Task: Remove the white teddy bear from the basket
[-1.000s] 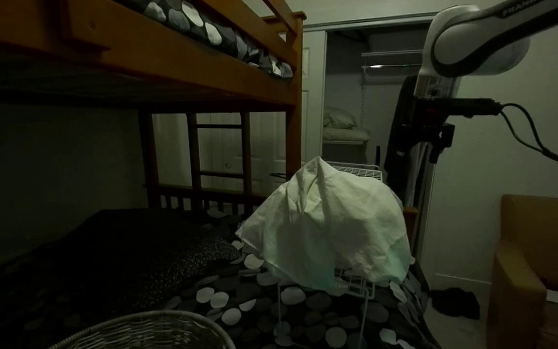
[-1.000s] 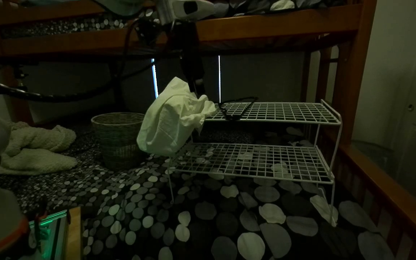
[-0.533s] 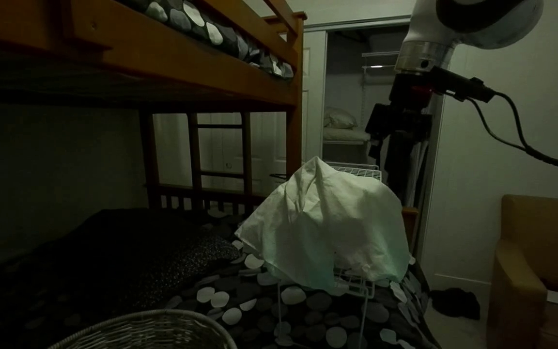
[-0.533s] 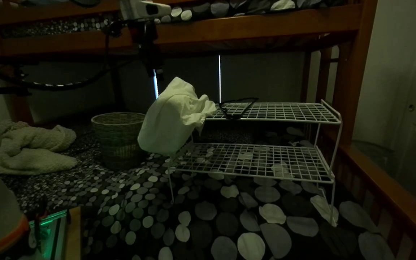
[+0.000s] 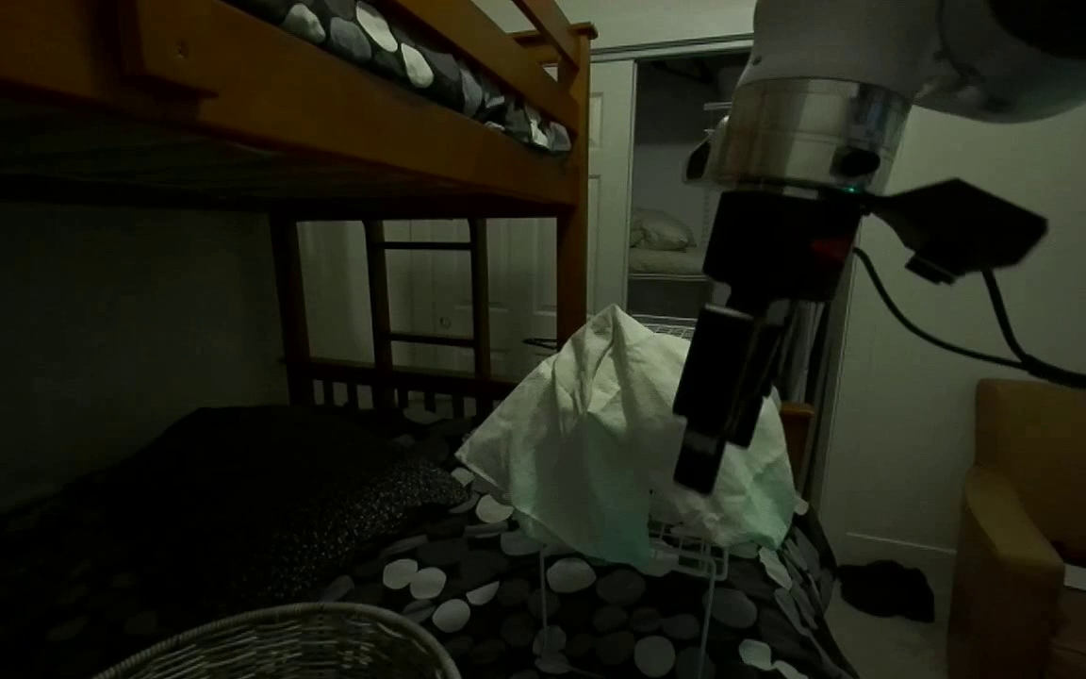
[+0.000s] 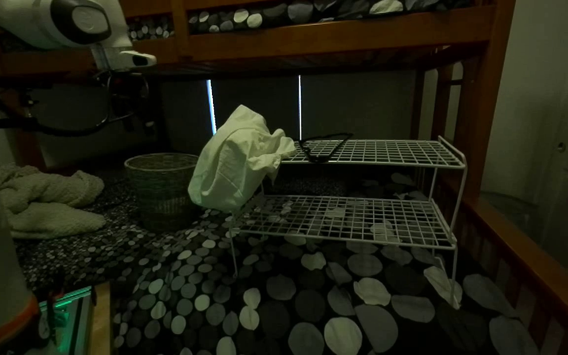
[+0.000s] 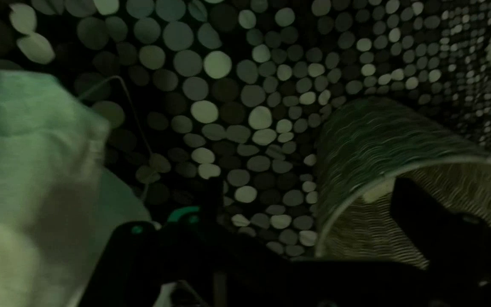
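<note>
No white teddy bear can be made out in any view. The woven basket stands on the bed, and its rim shows at the bottom of an exterior view. In the wrist view the basket is at the right, with a small pale patch inside its rim; much of its inside is hidden. My gripper is open and empty, its fingers wide apart, one overlapping the basket mouth. In an exterior view the gripper points down, passing in front of a white cloth.
The white cloth drapes over one end of a white wire rack. A black looped item lies on the rack's top. A cream textured bundle lies left of the basket. The upper bunk's wooden rail runs above.
In an exterior view the arm has moved left, from above the rack and cloth toward the basket. The gripper looks larger and lower in an exterior view. Basket, cloth and rack have stayed put.
</note>
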Robot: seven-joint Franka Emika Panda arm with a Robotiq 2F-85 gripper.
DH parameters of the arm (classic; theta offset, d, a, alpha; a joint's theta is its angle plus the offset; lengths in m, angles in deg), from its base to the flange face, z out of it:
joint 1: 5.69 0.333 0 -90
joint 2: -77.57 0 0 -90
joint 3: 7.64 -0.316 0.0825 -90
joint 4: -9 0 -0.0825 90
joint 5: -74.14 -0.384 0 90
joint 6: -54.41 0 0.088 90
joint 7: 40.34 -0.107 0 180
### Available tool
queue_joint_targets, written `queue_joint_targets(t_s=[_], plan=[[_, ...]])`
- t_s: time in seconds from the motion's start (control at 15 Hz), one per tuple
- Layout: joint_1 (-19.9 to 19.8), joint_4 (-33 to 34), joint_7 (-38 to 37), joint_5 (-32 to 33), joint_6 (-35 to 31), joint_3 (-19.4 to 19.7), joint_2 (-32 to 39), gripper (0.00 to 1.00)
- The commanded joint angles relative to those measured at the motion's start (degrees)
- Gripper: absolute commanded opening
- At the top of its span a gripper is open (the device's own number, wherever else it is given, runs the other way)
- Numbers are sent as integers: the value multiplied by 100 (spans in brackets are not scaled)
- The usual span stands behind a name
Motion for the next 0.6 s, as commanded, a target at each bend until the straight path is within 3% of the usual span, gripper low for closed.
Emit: queue_joint_targets(t_s=[0.0,0.13,0.33,0.53], plan=[[215,-14,-39,44,-265,-146,168,100],[364,-8,-49,58,-529,-317,442,100],[347,23,42,52,-580,-259,595,100],[442,285,538,-203,-1740,-242,1515,100]])
